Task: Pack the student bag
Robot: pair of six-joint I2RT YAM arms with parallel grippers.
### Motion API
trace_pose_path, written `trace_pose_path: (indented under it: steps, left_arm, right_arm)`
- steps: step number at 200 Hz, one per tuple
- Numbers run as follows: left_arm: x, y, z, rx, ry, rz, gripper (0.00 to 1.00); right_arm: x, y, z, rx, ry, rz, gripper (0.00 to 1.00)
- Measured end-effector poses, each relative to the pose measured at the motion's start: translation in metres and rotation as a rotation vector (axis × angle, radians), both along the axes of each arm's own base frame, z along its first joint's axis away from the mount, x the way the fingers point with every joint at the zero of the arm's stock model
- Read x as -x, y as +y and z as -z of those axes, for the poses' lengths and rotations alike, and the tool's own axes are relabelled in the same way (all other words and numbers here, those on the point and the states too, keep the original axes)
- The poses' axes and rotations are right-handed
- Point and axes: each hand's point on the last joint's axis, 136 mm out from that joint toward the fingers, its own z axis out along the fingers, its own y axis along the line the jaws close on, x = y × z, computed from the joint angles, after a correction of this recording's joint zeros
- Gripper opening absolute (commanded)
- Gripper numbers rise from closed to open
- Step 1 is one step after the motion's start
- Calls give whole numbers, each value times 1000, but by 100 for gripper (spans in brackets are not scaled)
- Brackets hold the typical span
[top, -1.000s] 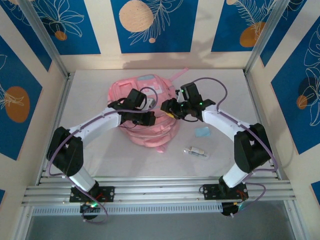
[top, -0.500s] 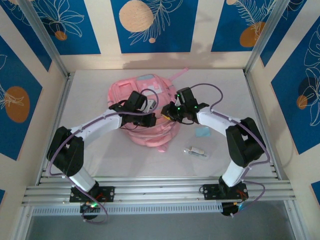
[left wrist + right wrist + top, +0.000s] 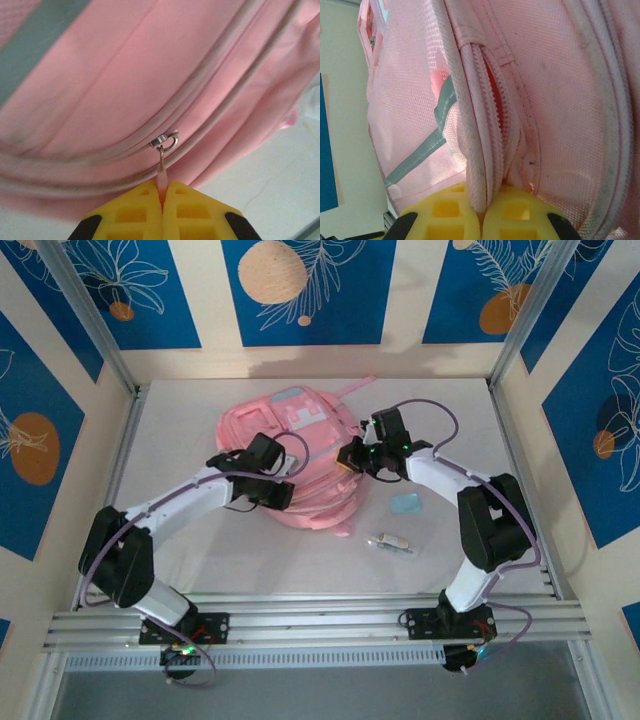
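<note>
Upper centre of top view: student bag (image 3: 300,430) flat on surface (image 3: 180,440). Left hand (image 3: 162,210) clamped on zipper pull (image 3: 161,176); right hand (image 3: 481,205) pinching zip seam (image 3: 479,165). Pale blue piece (image 3: 405,503) and small whitish object (image 3: 392,541) lie outside the bag. Judgement: packing barely begun.

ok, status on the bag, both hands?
Left hand shut on zip pull. Right hand shut on zip seam, zip partly open there. Student bag lying flat. Pale blue piece, small item loose beside it, nothing blocking.
</note>
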Motion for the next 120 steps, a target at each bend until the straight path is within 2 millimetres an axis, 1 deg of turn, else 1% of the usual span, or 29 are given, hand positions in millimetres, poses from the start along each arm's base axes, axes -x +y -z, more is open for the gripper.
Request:
trace_pose_path:
  steps: [16, 37, 57, 71, 87, 120]
  left_arm:
    - [-2, 14, 0, -35, -20, -14, 0]
    - [-10, 36, 0, -89, -55, -43, 0]
    - [-23, 53, 0, -125, -108, -44, 0]
    - [-35, 63, -3, -152, -158, -42, 0]
    - [-50, 70, -8, -174, -221, -35, 0]
    - [-71, 77, -15, -212, -318, -27, 0]
  right_arm:
    - [0, -1, -2, 0, -16, -25, 0]
    - [-1, -1, -8, 3, -51, -74, 0]
    - [-2, -1, -13, 16, -89, -131, 0]
    - [-4, 1, -18, 32, -126, -178, 0]
    - [-6, 2, -21, 55, -159, -225, 0]
    - [-15, 6, -23, 72, -209, -285, 0]
